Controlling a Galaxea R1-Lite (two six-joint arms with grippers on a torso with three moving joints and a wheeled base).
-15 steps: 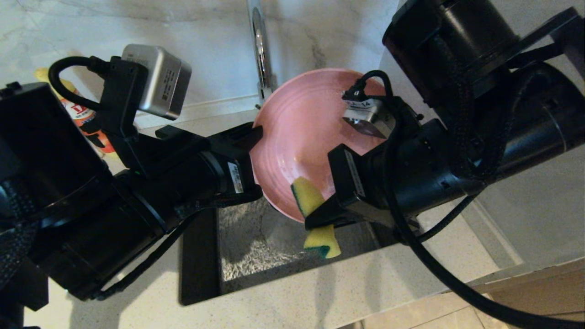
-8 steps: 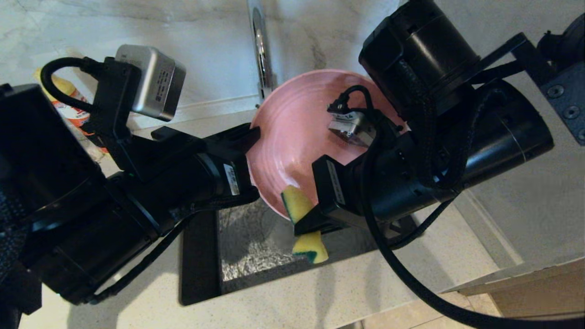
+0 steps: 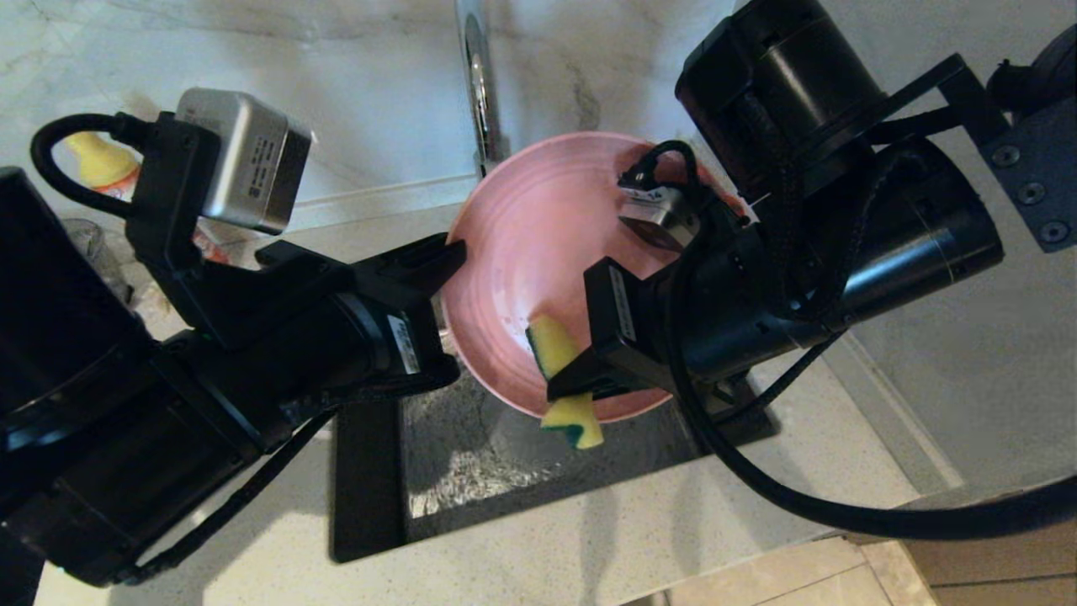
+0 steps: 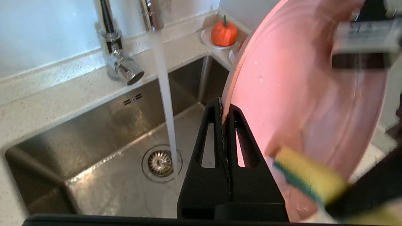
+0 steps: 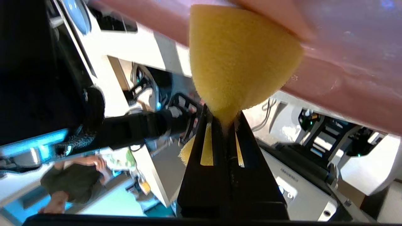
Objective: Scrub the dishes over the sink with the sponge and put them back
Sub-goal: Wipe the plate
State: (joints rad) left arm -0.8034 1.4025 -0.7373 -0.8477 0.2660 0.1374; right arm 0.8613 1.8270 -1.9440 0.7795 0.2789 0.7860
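A pink plate (image 3: 538, 252) stands tilted on edge above the sink (image 3: 471, 471), its inner face toward me. My left gripper (image 3: 450, 252) is shut on the plate's left rim; in the left wrist view the rim (image 4: 224, 108) runs between the two black fingers. My right gripper (image 3: 559, 387) is shut on the pinched waist of the yellow sponge (image 3: 559, 358), whose upper end presses against the plate's lower face. The sponge (image 5: 241, 53) fills the right wrist view against the plate (image 5: 345, 69). The teal bowl is out of view.
The chrome tap (image 3: 480, 93) rises behind the plate, and water (image 4: 165, 94) runs from it into the steel basin near the drain strainer (image 4: 160, 161). A small orange pumpkin (image 4: 223, 33) sits at the sink's far corner. A yellow-capped bottle (image 3: 101, 160) stands at the back left.
The right gripper has slid the sponge left and a little up over the plate's lower face. The left arm and plate have shifted slightly to the left.
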